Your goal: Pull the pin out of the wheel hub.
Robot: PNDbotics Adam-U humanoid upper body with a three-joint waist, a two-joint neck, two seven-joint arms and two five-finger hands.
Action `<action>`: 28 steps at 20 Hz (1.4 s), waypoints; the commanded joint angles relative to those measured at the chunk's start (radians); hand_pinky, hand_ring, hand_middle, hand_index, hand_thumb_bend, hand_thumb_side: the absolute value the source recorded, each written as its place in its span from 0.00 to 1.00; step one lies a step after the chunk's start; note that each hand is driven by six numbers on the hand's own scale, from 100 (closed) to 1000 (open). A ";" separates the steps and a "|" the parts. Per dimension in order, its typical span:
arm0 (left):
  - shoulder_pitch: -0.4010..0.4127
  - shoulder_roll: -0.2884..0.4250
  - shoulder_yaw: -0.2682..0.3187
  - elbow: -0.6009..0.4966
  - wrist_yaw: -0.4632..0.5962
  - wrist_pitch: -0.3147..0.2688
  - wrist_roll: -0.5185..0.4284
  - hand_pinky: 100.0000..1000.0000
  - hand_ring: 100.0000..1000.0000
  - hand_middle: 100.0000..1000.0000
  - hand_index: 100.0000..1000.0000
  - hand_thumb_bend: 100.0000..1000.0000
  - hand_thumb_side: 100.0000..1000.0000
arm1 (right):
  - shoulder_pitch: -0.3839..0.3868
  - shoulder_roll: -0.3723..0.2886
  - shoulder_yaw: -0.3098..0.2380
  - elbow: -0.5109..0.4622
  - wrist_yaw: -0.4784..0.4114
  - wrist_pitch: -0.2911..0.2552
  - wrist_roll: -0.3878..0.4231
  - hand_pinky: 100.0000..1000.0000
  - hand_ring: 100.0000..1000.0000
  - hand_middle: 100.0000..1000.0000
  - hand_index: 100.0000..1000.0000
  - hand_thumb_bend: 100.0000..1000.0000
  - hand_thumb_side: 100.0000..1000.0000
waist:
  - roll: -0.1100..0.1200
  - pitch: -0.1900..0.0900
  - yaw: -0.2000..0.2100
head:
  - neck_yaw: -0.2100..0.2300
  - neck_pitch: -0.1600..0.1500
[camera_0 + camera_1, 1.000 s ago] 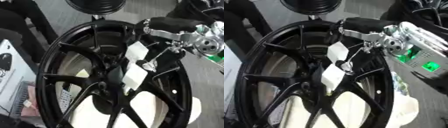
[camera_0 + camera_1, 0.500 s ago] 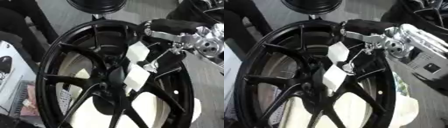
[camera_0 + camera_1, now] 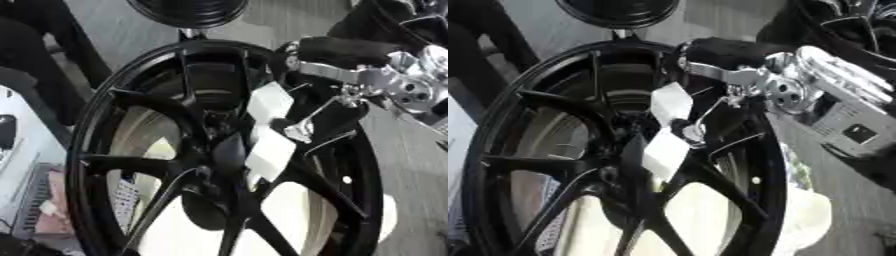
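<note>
Right robot hand (image 3: 710,107) still reaches in from the upper right over the black wheel (image 3: 114,150). Its fingertips sit at two white tags by the hub; can't tell the grip. Nothing much moved, view only shifted.

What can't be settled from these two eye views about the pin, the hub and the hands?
- Pin: not identifiable in either view; the white tags and the right hand cover the wheel hub area.
- Right hand's fingers: blurred against the black wheel, so whether they grasp anything is unclear.
- Left hand: shows in neither view.
- Wheel's lower rim: cut off by the bottom edge.
</note>
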 commanded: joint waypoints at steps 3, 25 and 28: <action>-0.005 0.013 0.002 -0.011 0.001 0.005 -0.004 0.90 0.77 0.60 0.80 0.00 0.36 | -0.008 -0.032 -0.019 -0.011 0.005 0.001 0.003 0.79 0.58 0.54 0.68 0.14 0.00 | 0.011 -0.021 0.000 | -0.007 -0.016; 0.007 0.008 0.006 -0.011 0.013 0.015 -0.003 0.91 0.78 0.60 0.80 0.00 0.37 | -0.046 -0.024 -0.014 -0.011 -0.014 -0.004 -0.098 0.74 0.42 0.36 0.45 0.00 0.00 | 0.014 -0.039 -0.004 | -0.009 -0.005; 0.014 0.009 0.007 -0.011 0.022 0.022 -0.004 0.91 0.78 0.60 0.80 0.00 0.38 | -0.064 -0.038 -0.015 -0.011 -0.012 -0.011 -0.083 0.74 0.43 0.33 0.43 0.03 0.00 | 0.016 -0.061 -0.015 | -0.009 0.002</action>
